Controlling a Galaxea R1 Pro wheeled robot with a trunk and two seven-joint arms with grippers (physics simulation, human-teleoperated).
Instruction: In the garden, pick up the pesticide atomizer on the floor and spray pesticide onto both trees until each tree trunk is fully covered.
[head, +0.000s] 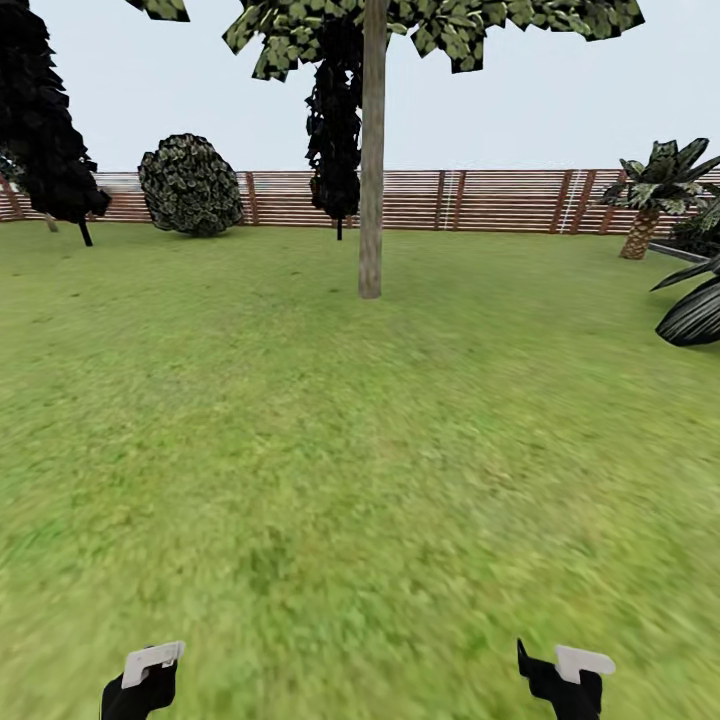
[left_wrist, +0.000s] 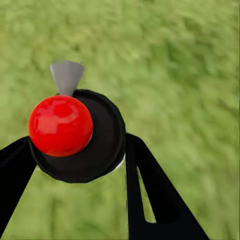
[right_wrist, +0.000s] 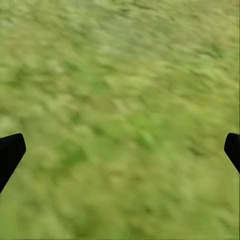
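Clamped in the left pincer (left_wrist: 80, 150), a small black, red-knobbed pesticide atomizer (left_wrist: 75, 135) rides above green lawn (head: 350, 450); the right pincer (right_wrist: 120, 150) gapes empty. Next, judging by position: approach the far, pale grey-brown tree trunk (head: 371, 170) and spray.

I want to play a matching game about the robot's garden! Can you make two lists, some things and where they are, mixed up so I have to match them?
Things:
1. pesticide atomizer
2. tree trunk
3. palm
4. round bush

Places:
A. by the fence, far right
B. between the left gripper's fingers
C. by the fence, left of the trunk
D. upright mid-lawn, straight ahead

Pairs: 1-B, 2-D, 3-A, 4-C
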